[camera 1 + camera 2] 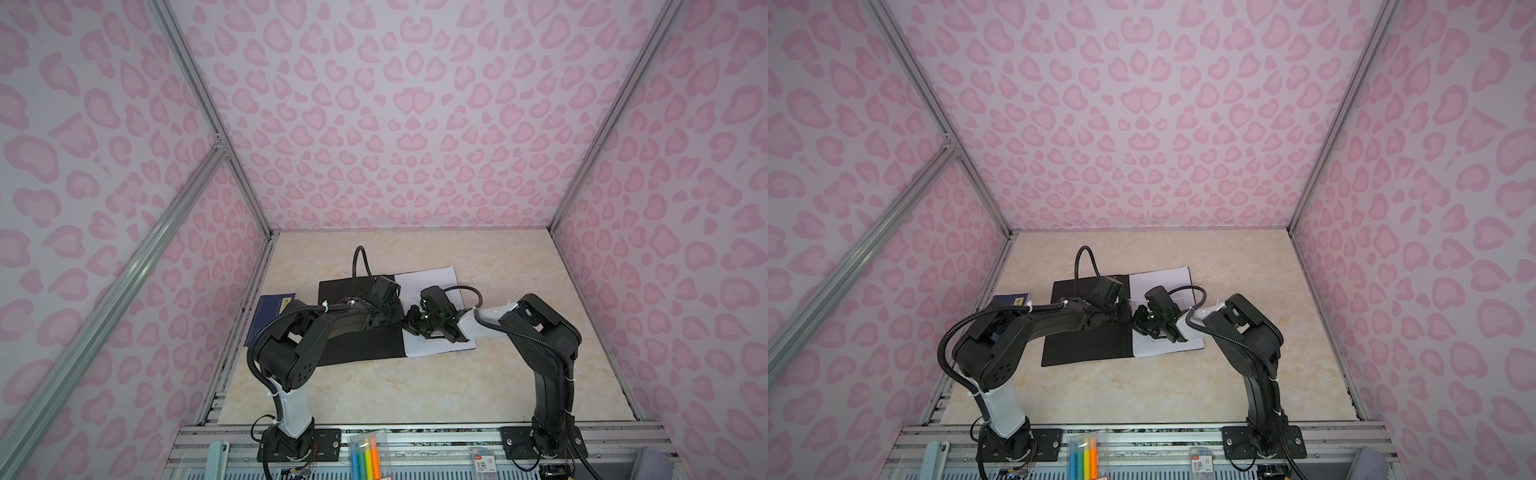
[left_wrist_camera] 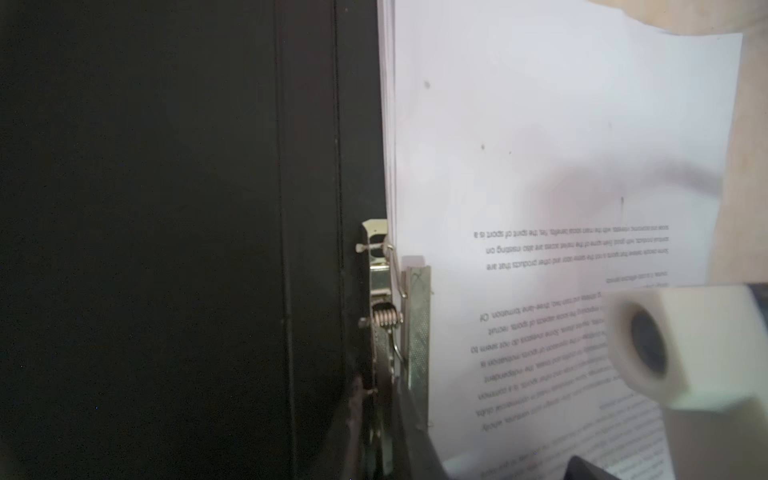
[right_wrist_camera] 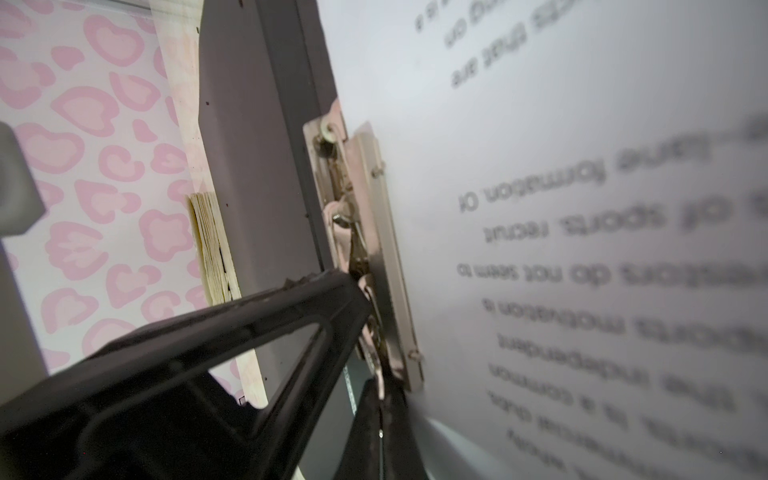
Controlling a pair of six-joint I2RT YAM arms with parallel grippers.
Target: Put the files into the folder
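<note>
Black-lined folder (image 1: 345, 293) open mid-frame, files (image 1: 430, 282) covering its frame-right half.
Left gripper (image 1: 398, 318) and right gripper (image 1: 412, 323), both closed, meet at the metal clip (image 2: 417, 332); hold unclear.

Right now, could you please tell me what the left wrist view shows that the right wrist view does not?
Only the left wrist view shows a white block with a dark round hole, beside the white printed paper sheet. Only the right wrist view shows the pink heart-patterned wall and a stack of yellowed page edges past the thin open folder. Both share the silver metal spring clip lying over that sheet's edge, and the folder's black inside.
</note>
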